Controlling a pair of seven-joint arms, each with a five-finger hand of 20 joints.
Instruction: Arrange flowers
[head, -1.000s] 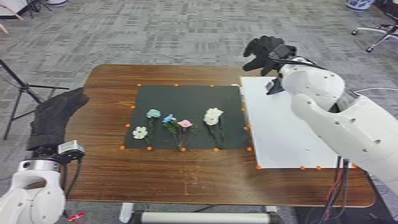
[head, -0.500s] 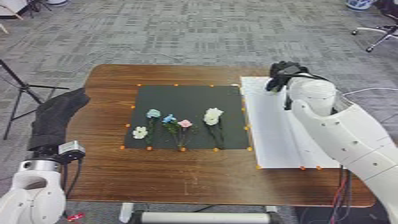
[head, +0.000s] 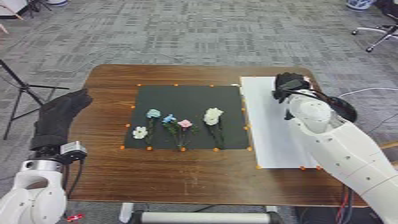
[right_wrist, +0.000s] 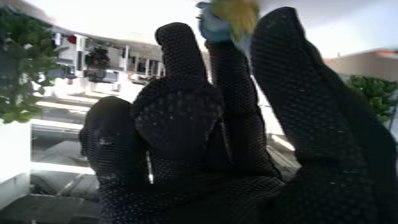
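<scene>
Flowers (head: 212, 117) lie apart on dark mat (head: 182, 96), probably for easy picking; at their two o'clock, my right hand (head: 290, 85) is closing.

A tripod (head: 25, 86), chair (head: 386, 31) and perhaps pot (head: 360, 4) stand apart.

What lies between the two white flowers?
In the head view, three others lie on the black mat between them: a light blue flower, a deeper blue flower and a pink flower.

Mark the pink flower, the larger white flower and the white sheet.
Pink flower (head: 185, 123): head view, on its bloom.
Larger white flower (head: 212, 115): head view, on its bloom.
White sheet (head: 269, 132): head view, on its bare surface.
</scene>
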